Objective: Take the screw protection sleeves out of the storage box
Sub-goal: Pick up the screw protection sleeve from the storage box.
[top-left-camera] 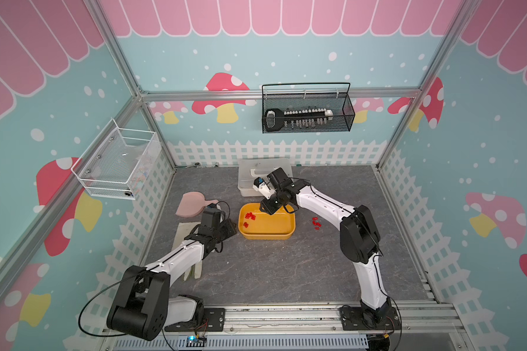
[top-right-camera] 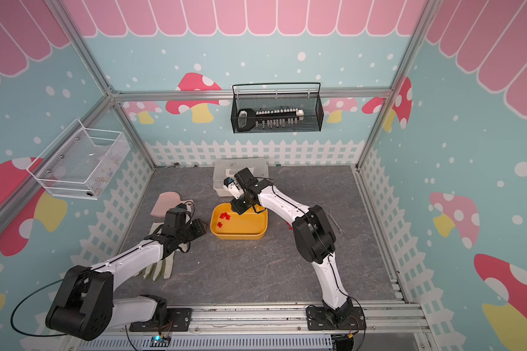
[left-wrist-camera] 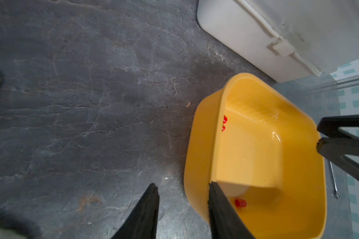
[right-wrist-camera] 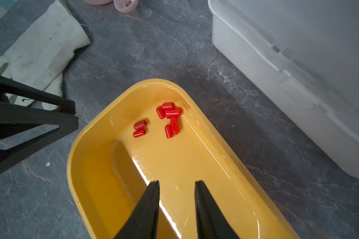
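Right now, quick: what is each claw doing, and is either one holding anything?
Left gripper: open, holding nothing, at the edge of the yellow tub.
Right gripper: open, holding nothing, above the yellow tub.

Both top views look steeply down from high above the front edge of the table (top-left-camera: 271, 273) toward the back wall (top-left-camera: 271, 60) and cover the whole scene; their fields are nearly identical, offset slightly sideways. The left wrist view sits close over the table, looking along the left jaws at one end of the storage box (left-wrist-camera: 199, 144). The right wrist view looks along the right jaws into it from the other end. Both share the box and the white case (left-wrist-camera: 247, 41).
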`<state>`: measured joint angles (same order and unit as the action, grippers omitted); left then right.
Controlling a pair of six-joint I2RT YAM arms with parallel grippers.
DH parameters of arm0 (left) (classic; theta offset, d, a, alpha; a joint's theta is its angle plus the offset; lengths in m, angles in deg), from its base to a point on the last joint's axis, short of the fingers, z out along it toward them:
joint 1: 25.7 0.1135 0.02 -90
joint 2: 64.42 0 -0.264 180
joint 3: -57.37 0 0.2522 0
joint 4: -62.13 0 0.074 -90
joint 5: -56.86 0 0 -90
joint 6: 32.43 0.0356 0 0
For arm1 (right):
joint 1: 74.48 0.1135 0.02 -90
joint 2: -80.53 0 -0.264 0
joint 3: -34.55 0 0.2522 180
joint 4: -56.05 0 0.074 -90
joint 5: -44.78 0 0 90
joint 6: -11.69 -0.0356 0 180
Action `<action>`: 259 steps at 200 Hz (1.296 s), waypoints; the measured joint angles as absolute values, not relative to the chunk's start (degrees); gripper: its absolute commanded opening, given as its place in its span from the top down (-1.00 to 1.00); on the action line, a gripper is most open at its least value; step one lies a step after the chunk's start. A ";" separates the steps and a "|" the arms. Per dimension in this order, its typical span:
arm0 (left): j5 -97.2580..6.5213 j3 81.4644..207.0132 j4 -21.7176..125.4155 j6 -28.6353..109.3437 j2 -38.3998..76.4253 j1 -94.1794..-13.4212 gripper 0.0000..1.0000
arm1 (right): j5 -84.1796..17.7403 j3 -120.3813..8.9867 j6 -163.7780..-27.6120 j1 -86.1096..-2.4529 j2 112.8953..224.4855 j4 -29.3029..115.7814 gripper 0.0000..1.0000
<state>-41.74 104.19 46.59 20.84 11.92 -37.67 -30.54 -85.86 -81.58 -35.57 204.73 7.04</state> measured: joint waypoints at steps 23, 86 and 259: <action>-43.03 106.05 47.88 20.45 15.59 -37.49 0.16 | -30.59 -87.76 -81.84 -35.06 207.98 7.07 0.40; -46.05 110.73 51.70 20.06 20.44 -37.49 0.15 | -30.65 -97.92 -81.97 -33.67 217.01 6.96 0.42; -46.22 109.72 51.68 20.08 17.12 -37.49 0.15 | -33.23 -102.38 -81.08 -33.56 222.43 2.85 0.57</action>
